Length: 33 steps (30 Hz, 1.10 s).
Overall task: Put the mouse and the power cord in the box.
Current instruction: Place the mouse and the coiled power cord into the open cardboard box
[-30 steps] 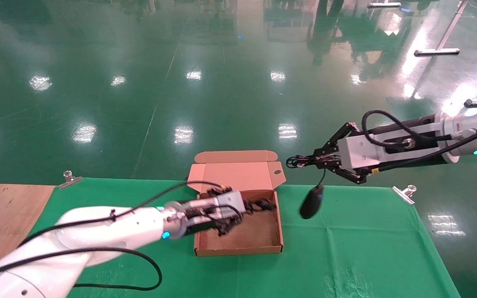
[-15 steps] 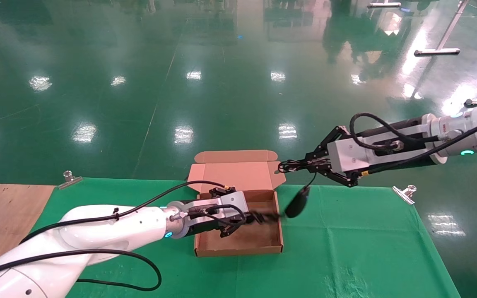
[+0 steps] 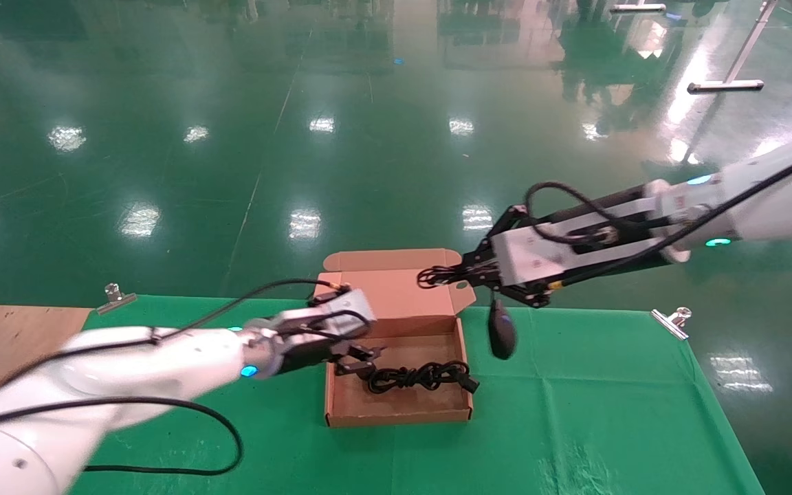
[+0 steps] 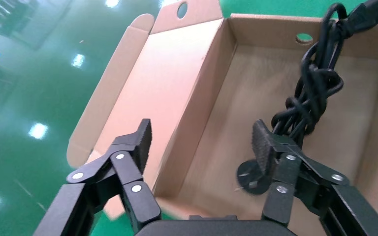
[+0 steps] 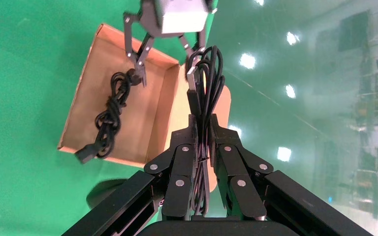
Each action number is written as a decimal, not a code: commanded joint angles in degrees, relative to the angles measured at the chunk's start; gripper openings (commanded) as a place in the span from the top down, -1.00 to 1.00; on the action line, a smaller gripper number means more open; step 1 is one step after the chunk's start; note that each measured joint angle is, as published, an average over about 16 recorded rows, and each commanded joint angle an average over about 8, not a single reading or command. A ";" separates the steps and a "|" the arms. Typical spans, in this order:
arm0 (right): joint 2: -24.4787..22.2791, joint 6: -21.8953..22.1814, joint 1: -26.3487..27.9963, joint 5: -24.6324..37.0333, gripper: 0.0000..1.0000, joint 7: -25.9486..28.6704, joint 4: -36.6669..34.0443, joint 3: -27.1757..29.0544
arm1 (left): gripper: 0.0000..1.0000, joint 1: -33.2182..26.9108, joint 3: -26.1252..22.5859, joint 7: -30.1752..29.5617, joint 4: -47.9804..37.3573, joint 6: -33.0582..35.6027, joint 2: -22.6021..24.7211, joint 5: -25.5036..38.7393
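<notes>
The brown cardboard box (image 3: 396, 415) stands open on the green cloth, its lid (image 3: 396, 285) tilted back. The power cord (image 3: 418, 376) lies bundled inside it, its plug end over the right wall; the left wrist view shows the power cord (image 4: 316, 87) on the box floor (image 4: 226, 128). My left gripper (image 3: 360, 357) hangs open over the box's left end, holding nothing. My right gripper (image 3: 466, 273) is shut on the mouse's coiled thin cable (image 5: 204, 78), above the box's back right corner. The mouse (image 3: 502, 331) dangles below it, just right of the box.
Metal clips (image 3: 672, 320) (image 3: 115, 297) pin the green cloth at the table's far edge. Bare wooden tabletop (image 3: 4, 350) shows at the left. Beyond the table is glossy green floor.
My left gripper let go of the power cord, which now lies in the box, and drew back to the left. My right arm carried the dangling mouse leftward, nearer the box.
</notes>
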State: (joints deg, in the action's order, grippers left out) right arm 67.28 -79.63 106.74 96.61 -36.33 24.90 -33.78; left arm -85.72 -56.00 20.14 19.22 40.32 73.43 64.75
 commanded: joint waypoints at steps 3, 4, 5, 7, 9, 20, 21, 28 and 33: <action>2.35 2.31 -1.04 1.00 1.00 1.93 1.64 -0.62 | -1.00 -0.93 1.49 2.05 -0.73 6.60 -3.95 -2.85; 3.27 3.23 -1.33 1.41 1.00 2.38 1.79 -0.87 | -1.00 -0.96 2.24 3.04 -0.50 9.17 -5.43 -4.04; 4.26 4.17 -1.61 1.86 1.00 2.78 1.84 -1.15 | -1.00 -0.94 3.04 4.05 -0.28 11.68 -6.88 -5.31; 6.44 6.23 -2.26 2.72 1.00 3.47 1.60 -1.76 | -1.00 -0.77 4.74 6.18 -0.03 16.68 -9.71 -7.99; 8.44 8.31 -3.10 3.25 1.00 4.03 1.23 -2.52 | -1.00 -0.52 6.34 8.22 -0.11 21.09 -12.19 -10.49; 11.76 20.93 -9.79 -1.89 1.00 10.73 9.37 -16.46 | -1.00 1.29 10.48 13.92 -4.71 32.44 -19.75 -16.87; 11.73 22.15 -10.21 -2.59 1.00 11.43 10.13 -18.15 | -1.00 1.39 10.57 14.31 -5.13 32.71 -19.97 -16.99; 11.50 30.73 -12.49 -5.63 1.00 13.82 11.21 -27.89 | -1.00 1.24 10.78 16.36 -7.45 33.97 -20.04 -17.19; 11.40 37.65 -14.17 -6.77 1.00 13.43 9.78 -32.20 | -1.00 0.79 10.75 17.02 -8.86 34.62 -19.64 -17.14</action>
State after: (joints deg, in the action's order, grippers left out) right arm 78.73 -42.57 92.67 89.89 -22.94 34.95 -65.36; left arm -84.86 -45.22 37.08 10.53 74.91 53.70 47.57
